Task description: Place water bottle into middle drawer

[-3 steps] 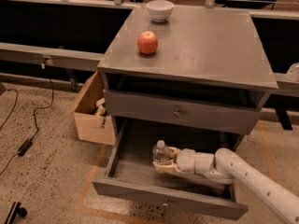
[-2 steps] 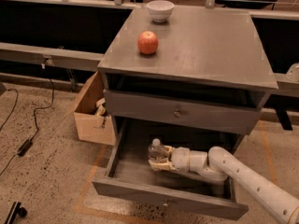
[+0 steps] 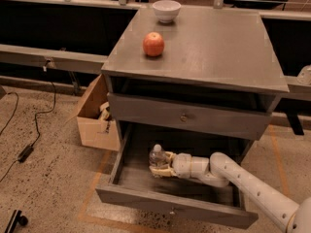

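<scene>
**Bottle inside the drawer, release outstanding**

Finding 1. The drawer (image 3: 160, 202) stands pulled well out, with its floor open to view. Opening it is no longer a pending item.

Finding 2. The bottle (image 3: 156, 155) is within the drawer's walls, left of the drawer's centre and towards its front. It stands upright, cap up. Whether its base rests on the drawer floor or hangs just above it cannot be told from this view.

Finding 3. The gripper (image 3: 161, 165) is inside the drawer, reaching in from the drawer's right side, with the arm passing over the right front corner. Its fingers are clamped on the bottle's lower body, one on each side.

Finding 4. The apple (image 3: 153, 43) and the bowl (image 3: 166, 10) sit on the top surface above the drawer, well apart from the work. A box (image 3: 93, 115) sits on the ground to the left of the drawer.

Assessment. Transport appears complete, since the bottle is already at its destination. What remains, in my judgement, is to seat the bottle, spread the fingers and draw the arm out without tipping it. I would put the task at nearly done but not yet delivered.
</scene>
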Robot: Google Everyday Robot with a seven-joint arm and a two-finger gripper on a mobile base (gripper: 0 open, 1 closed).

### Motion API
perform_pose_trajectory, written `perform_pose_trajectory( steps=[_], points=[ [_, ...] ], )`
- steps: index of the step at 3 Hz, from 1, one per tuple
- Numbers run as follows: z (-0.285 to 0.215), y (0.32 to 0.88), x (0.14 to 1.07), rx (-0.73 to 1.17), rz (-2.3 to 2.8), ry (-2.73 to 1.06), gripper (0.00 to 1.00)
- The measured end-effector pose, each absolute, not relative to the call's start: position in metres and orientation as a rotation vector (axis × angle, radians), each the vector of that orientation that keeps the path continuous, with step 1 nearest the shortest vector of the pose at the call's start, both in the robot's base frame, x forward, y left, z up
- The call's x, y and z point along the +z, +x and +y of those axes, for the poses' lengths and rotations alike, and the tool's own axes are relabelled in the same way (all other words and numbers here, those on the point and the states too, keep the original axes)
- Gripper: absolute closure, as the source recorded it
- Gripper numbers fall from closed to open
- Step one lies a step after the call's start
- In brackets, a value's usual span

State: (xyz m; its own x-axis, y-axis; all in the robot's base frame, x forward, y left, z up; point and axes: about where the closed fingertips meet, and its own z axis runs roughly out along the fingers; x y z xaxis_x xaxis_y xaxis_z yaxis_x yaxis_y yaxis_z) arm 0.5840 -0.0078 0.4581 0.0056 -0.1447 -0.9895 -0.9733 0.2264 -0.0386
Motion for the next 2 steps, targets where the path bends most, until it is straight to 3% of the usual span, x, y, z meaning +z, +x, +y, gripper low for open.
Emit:
perform_pose_trajectory(
  steps=[2],
  points=[
    [-0.0033,0.5851,0.4430,0.915,1.414,-1.147,0.59]
  ],
)
